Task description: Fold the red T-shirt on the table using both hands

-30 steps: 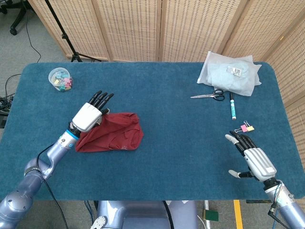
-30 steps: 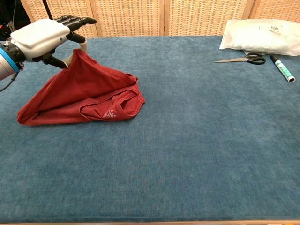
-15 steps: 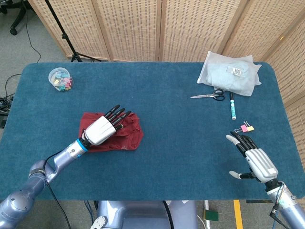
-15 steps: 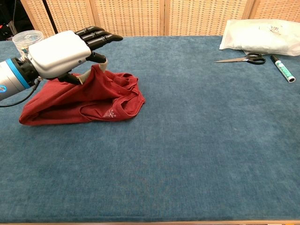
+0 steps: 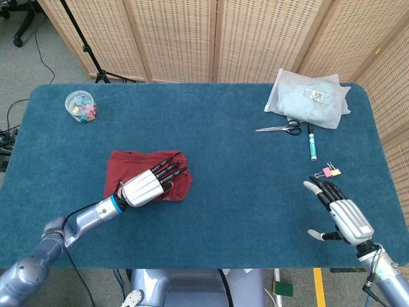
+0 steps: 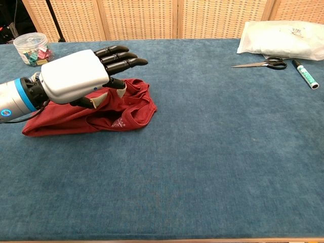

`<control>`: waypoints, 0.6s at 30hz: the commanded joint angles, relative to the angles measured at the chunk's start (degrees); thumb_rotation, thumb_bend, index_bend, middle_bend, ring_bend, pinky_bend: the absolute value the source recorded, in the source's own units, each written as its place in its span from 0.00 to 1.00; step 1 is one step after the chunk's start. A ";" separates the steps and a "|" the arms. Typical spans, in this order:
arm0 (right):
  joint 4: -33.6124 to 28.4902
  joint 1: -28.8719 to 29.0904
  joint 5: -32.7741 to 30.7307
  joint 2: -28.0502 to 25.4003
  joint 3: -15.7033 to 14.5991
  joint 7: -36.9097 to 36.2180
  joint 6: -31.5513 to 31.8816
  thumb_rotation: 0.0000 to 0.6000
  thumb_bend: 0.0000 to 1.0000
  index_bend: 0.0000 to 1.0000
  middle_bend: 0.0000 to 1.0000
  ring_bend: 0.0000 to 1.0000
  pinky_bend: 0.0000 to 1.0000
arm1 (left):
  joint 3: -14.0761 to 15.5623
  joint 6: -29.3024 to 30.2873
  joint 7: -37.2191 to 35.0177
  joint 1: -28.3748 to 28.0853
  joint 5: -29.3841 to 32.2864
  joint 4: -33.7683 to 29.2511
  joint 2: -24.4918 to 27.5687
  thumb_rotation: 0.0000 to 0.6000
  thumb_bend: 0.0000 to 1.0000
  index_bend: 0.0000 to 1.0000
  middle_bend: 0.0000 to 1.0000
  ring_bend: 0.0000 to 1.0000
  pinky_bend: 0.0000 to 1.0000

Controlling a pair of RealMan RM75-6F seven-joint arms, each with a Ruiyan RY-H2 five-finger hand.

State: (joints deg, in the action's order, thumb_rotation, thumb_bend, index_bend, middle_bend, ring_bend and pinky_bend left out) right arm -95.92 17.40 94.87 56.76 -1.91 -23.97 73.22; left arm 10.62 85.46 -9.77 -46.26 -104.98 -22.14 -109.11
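with the blue surface (image 5: 243, 192) largely bare, the red t-shirt (image 5: 121, 167) lies bunched at its left, only roughly folded (tidying likely remains); the left hand (image 5: 147, 185) hovers there, fingers extended, holding the cloth, while the right hand (image 5: 339, 214) idles spread.

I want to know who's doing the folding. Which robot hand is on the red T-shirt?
The left hand is over the red T-shirt, fingers stretched across it. The right hand is far off, above bare table.
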 commanded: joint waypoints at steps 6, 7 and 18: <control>-0.13 -0.01 0.01 -0.04 -0.06 0.12 -0.05 1.00 0.00 0.00 0.00 0.00 0.00 | 2.19 2.33 1.00 0.36 -2.59 1.53 -0.10 1.00 0.55 0.65 0.00 0.00 0.00; -0.14 0.00 0.02 -0.04 -0.09 0.15 -0.10 1.00 0.00 0.00 0.00 0.00 0.00 | 2.47 2.66 1.18 0.35 -2.94 1.76 -0.15 1.00 0.55 0.65 0.00 0.00 0.00; -0.26 0.03 0.03 -0.20 -0.13 0.07 -0.17 1.00 0.00 0.00 0.00 0.00 0.00 | 3.52 1.58 2.47 0.38 -3.82 3.17 -0.75 1.00 0.35 0.11 0.00 0.00 0.00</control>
State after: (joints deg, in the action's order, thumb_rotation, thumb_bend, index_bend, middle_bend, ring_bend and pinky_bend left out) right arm -96.18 17.44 94.89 56.56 -2.04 -23.90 73.05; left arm 14.08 87.17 -7.45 -45.88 -108.79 -19.04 -109.83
